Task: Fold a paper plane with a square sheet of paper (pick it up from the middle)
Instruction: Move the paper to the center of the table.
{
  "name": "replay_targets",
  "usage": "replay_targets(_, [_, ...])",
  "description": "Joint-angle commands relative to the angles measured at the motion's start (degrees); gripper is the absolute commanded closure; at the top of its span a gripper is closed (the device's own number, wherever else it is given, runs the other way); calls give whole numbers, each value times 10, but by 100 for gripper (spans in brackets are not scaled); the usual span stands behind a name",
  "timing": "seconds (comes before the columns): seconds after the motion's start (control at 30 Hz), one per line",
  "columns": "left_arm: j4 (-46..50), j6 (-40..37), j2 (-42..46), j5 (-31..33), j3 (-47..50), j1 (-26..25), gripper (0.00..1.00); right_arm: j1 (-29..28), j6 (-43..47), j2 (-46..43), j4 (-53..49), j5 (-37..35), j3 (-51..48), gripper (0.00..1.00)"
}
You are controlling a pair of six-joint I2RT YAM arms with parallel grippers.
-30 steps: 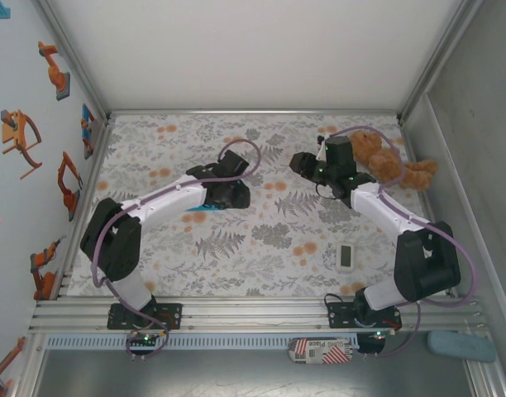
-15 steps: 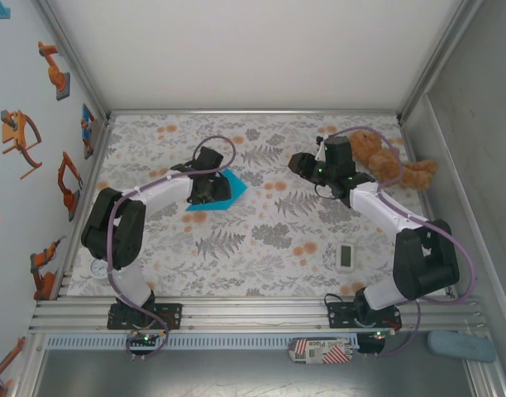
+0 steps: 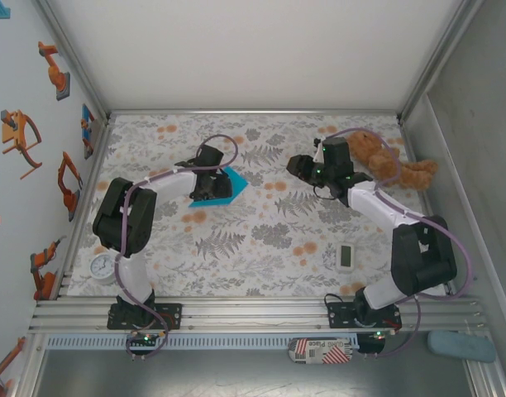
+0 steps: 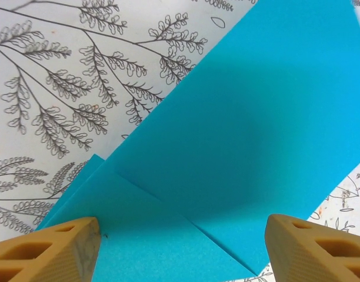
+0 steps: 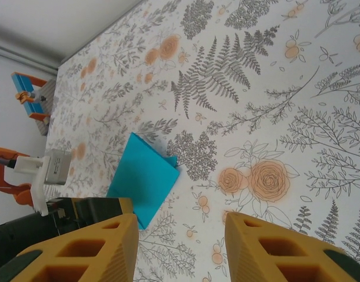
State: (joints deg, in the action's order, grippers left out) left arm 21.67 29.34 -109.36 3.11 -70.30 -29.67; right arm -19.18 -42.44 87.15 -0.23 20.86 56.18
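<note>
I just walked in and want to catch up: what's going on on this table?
Paper-plane folding is under way. The left gripper hangs open over the partly folded cyan-blue paper, which lies flat on the floral table cover with creases showing. The right gripper is open and empty off to the side, near a brown teddy bear.

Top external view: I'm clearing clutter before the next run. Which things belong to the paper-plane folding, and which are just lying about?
Belongs to the job:
- partly folded blue paper
- left gripper, open over the paper
- right gripper, open and empty

Just lying about:
- teddy bear
- white timer
- round dial near the table's left edge
</note>
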Motion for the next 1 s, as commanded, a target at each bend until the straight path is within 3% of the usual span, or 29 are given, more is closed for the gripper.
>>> replay_targets(0.0, [1, 11, -14, -38, -11, 11, 27, 4, -10, 9, 7, 14, -2, 58])
replay_targets(0.27, [-5, 106, -14, -151, 1, 11, 28, -1, -80, 44, 61, 68, -28, 62])
replay_targets(0.47, [-37, 202, -1, -185, 43, -19, 33, -37, -146, 67, 116, 76, -75, 62])
replay_targets(0.57, [-66, 248, 5, -191, 61, -41, 37, -61, -169, 88, 134, 80, -84, 63])
replay_targets(0.7, [-101, 292, 10, -185, 76, -59, 51, -93, -175, 120, 126, 77, -69, 75])
replay_targets(0.97, [-109, 308, -5, -180, 78, -65, 71, -125, -150, 178, 72, 83, -12, 87])
